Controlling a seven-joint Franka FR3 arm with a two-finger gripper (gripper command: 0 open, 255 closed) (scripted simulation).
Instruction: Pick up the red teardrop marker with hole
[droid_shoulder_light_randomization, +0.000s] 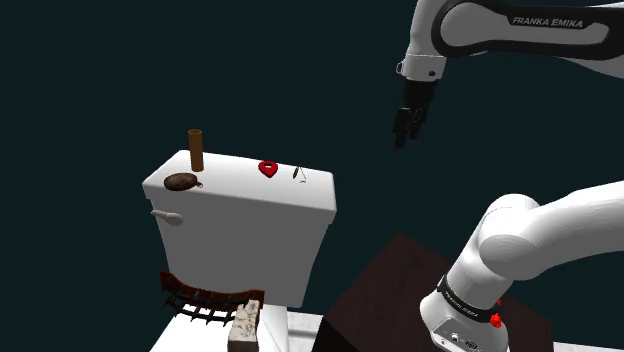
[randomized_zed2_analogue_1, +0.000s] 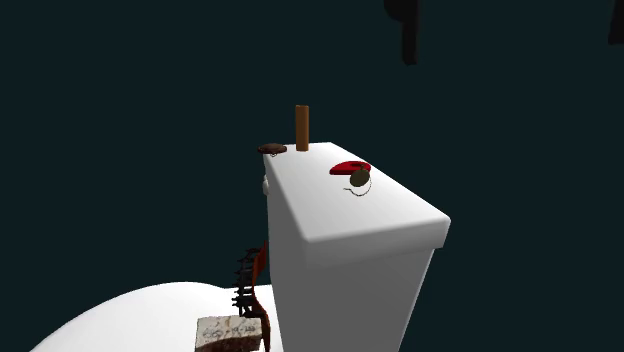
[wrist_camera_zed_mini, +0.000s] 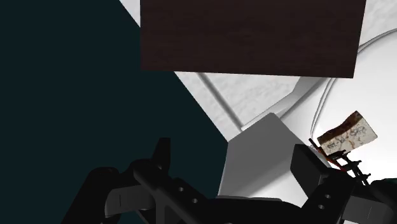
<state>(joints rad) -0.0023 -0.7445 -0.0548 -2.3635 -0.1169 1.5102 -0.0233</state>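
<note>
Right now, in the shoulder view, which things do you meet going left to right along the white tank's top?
Flat brown disc, upright brown cylinder, red teardrop marker with hole, small dark object.

The gripper (droid_shoulder_light_randomization: 401, 138) is hanging in open air, well above the white tank lid (droid_shoulder_light_randomization: 240, 198) and off to the shoulder view's right, with free space lying between them. On the lid, a small dark looped thing (droid_shoulder_light_randomization: 299, 173) is lying just beside the red teardrop marker (droid_shoulder_light_randomization: 267, 168), on the gripper's side. A brown upright tube (droid_shoulder_light_randomization: 196, 149) and a flat brown disc (droid_shoulder_light_randomization: 180, 182) are sitting close together, toward the view's left.
</note>
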